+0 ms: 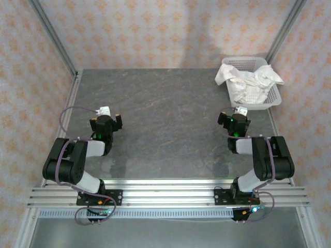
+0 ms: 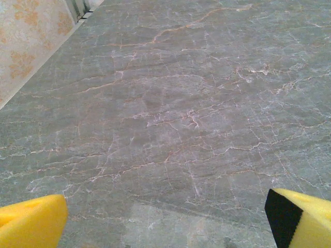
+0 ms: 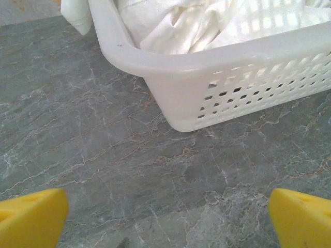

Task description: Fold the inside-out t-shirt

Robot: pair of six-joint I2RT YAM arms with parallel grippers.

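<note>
Well to the left of the basket, the left gripper hovers over bare table, claw spread wide and empty, parked out of the way, I'd say. Just short of the basket's near wall, the right gripper gapes empty too, probably lined up for a grab. The inside-out t-shirt lies crumpled inside the basket, one fold spilling over its rim. The tabletop is grey veined stone, with floral wallpaper behind the basket.

There were no words, numbers, labels or signs to read anywhere.
</note>
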